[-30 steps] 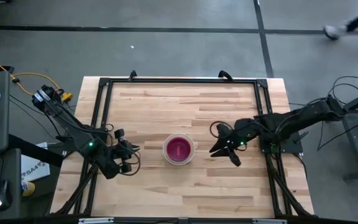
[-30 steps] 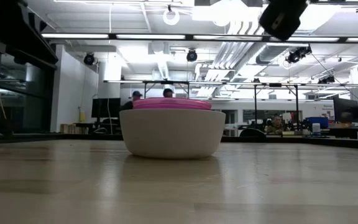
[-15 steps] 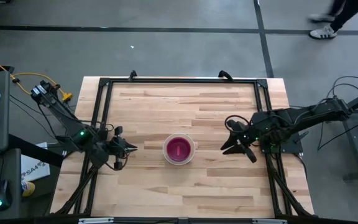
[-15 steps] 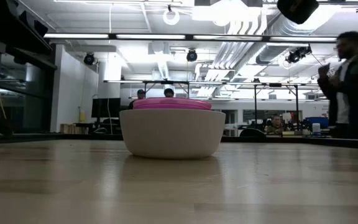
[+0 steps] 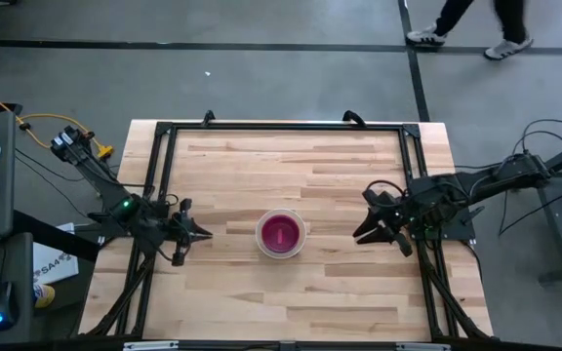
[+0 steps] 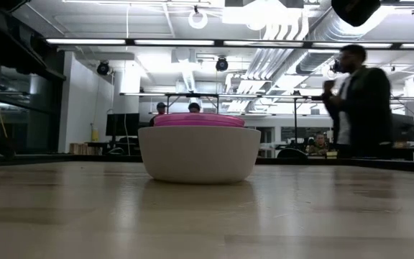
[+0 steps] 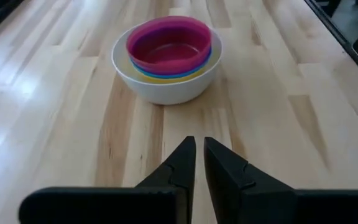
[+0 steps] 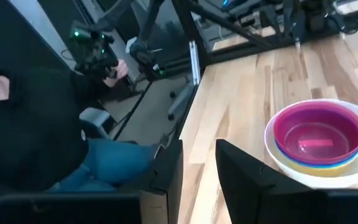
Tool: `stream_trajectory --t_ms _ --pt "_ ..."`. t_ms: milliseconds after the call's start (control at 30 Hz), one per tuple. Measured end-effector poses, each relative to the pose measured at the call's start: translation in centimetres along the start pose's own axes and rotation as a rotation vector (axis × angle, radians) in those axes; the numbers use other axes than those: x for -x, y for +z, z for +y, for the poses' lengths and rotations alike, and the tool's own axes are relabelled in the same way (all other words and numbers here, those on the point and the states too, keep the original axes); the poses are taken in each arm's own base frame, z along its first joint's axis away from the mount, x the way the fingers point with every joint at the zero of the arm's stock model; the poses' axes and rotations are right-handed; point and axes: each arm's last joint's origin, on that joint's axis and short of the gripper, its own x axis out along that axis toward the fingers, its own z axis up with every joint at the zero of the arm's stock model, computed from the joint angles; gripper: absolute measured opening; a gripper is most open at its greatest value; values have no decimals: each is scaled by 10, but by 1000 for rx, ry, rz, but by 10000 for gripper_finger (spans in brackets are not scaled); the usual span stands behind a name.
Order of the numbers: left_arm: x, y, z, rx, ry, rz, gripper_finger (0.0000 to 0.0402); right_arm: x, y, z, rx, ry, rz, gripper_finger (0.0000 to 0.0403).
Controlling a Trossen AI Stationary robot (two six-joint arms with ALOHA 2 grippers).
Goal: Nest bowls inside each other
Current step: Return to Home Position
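A: The jaws?
B: The left gripper [image 5: 185, 234], at the left edge of the tabletop [image 5: 261, 161], is all but closed and empty. The right gripper [image 5: 366, 220], by the right edge, is parted and empty.
A: And the bowls [image 5: 281, 234]?
B: Nested mid-tabletop, red-pink innermost, white outermost. Stacking looks finished; the arms need only fold home, clear of them.

Your table [image 7: 61, 124] is pale wood in glued strips, smooth and lightly varnished, so it throws back lamp glare. The white bowl [image 7: 166, 93] looks like smooth plastic with a satin sheen. The red-pink bowl [image 7: 169, 53] is glossier, with a highlight inside. On the left gripper [image 7: 199, 140] the fingers [image 7: 179, 169] are dark, matt, hard plastic by their look. The frame [image 5: 281, 127] looks like black metal.
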Motion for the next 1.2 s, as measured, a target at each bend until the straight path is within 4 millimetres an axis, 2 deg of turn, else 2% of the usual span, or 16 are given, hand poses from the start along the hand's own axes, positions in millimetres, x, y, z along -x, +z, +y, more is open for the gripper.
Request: stream_trajectory --t_ms 400,800,1200 --pt "-3 -33 6 -72 -231 -94 33 2 4 2 17 22 -82 89" --pt "1 -54 16 -102 -351 -159 33 2 6 3 21 36 -99 89" --pt "2 -57 16 -141 -405 -194 33 2 6 3 21 36 -100 89"
